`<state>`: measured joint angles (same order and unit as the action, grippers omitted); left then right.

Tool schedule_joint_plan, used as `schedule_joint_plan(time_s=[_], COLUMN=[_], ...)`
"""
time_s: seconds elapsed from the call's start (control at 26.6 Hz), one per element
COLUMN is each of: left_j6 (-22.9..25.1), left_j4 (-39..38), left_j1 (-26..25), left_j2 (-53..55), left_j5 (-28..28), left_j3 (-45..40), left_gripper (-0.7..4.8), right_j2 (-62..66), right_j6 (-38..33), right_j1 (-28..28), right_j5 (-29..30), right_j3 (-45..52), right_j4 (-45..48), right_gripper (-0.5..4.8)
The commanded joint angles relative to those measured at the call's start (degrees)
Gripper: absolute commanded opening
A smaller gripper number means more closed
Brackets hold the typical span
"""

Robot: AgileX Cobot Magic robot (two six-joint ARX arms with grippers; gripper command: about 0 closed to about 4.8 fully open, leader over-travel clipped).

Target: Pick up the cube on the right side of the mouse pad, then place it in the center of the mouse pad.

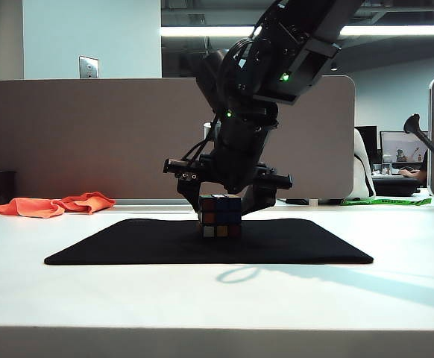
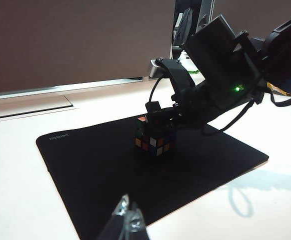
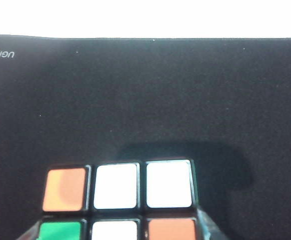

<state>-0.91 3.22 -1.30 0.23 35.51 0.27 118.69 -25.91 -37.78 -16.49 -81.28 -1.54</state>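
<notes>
Letting go cleanly is the whole job here, I reckon. The small black-edged puzzle cube with the coloured square stickers [image 1: 219, 216] already sits about mid-way between the left and right edges of the big flat black rectangular mouse pad [image 1: 127, 246], and it looks like it's resting on the pad rather than hanging above it.

The right gripper [image 1: 224, 205] comes down over the cube from above, with its translucent fingertips [image 3: 208, 227] on either side of it. I can't tell whether they're pinching it or have a sliver of gap, since the right wrist view crops them.

My advice: open the jaws evenly so neither finger drags the cube sideways. Then lift straight up before swinging away, because the fingers reach well down the cube's sides.

The left gripper [image 2: 129, 217] hangs back by the pad edge nearest its own camera. Its tips look pressed together with nothing in them.

Head count:
- one cube
- one mouse pad
- one crumpled orange cloth [image 1: 53, 205] at the far left edge of the white desk [image 1: 202, 306]
- two grippers
</notes>
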Motion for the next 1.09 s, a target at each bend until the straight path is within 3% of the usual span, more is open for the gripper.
schedule_joint_plan(time_s=[0.04,0.19,0.49,0.64,0.71,0.75,0.79,0.98,1.09], left_j6=[0.04,0.04,0.04,0.07,0.04,0.04,0.04,0.04,0.07], left_j4=[0.70,0.70,0.70,0.72,0.72,0.72,0.72,0.72,0.72], left_j1=[0.09,0.09,0.07,0.07,0.07,0.07,0.07,0.07,0.02], left_j2=[0.07,0.07,0.07,0.07,0.07,0.07,0.07,0.07,0.07], left_j5=[0.09,0.09,0.04,-1.09,-2.05,-3.30,-3.89,-6.19,-6.40], left_j3=[0.22,0.22,0.22,0.22,0.22,0.22,0.22,0.24,0.24], left_gripper=[-0.06,-0.06,-0.06,-0.06,-0.06,-0.06,-0.06,-0.06,-0.06], right_j2=[-0.28,-0.76,-3.85,-7.74,-9.46,-10.54,-11.06,-13.00,-14.08], right_j6=[0.09,0.13,0.52,4.61,8.09,9.73,10.19,17.68,21.77], right_j1=[-0.02,-0.02,-0.02,0.39,1.09,1.70,2.21,3.72,4.59], right_j5=[-0.28,-0.28,-0.55,-3.10,-3.15,-2.95,-2.95,-2.78,-2.64], right_j3=[-0.35,-0.44,-2.16,-2.16,-2.16,-2.16,-2.16,-2.12,-2.10], right_j4=[0.26,0.28,0.98,3.15,4.44,5.11,5.29,4.20,2.95], right_gripper=[3.48,3.98,4.01,3.94,2.71,1.15,0.50,-0.05,-0.05])
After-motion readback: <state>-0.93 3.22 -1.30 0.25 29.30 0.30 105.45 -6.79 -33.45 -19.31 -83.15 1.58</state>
